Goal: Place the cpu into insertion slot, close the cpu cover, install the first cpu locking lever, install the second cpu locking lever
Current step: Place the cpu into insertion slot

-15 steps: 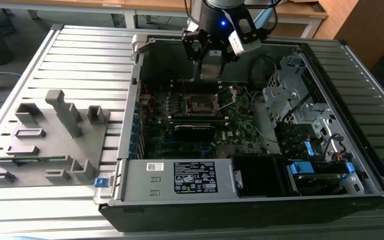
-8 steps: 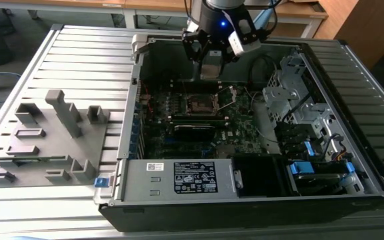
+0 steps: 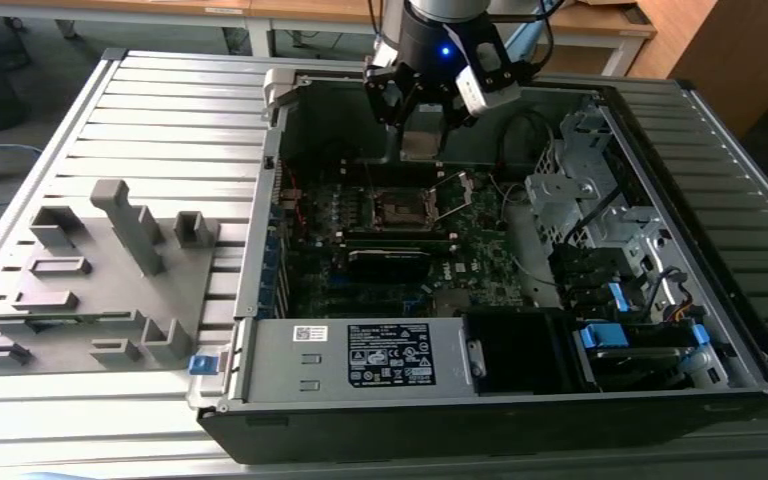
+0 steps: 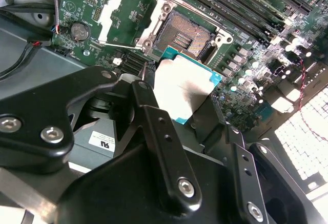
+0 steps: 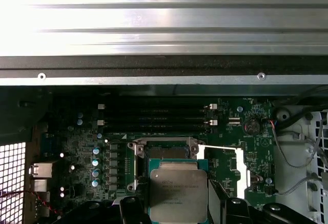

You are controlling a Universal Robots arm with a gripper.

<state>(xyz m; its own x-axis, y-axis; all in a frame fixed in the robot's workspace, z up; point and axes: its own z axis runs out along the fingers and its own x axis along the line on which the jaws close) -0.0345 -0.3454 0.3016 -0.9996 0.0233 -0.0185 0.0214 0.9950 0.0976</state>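
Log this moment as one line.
gripper: shut on cpu | cpu: held near slot, not seated | slot: empty | cover: open

The insertion slot point(image 4: 187, 35) lies clear from above; the tilted-open cpu cover point(image 4: 106, 21) flanks one side, memory slots point(image 4: 241, 8) the other.

Open computer case point(image 3: 491, 430) sits dead centre on the slatted metal tabletop point(image 3: 157, 110), lid off, green motherboard point(image 3: 344, 215) lying flat inside. At six o'clock of the board is the grey power supply point(image 3: 357, 355), label facing up. At four o'clock, blue drive latches point(image 3: 602, 335); at two o'clock, the silver drive cage point(image 3: 564, 190). At nine o'clock from the case, a grey fixture plate point(image 3: 211, 300) studded with upright blocks. In the second wrist view, a coin battery point(image 4: 78, 30) sits on the board. The first wrist view shows black memory slots point(image 5: 154, 116) and a row of capacitors point(image 5: 95, 161).
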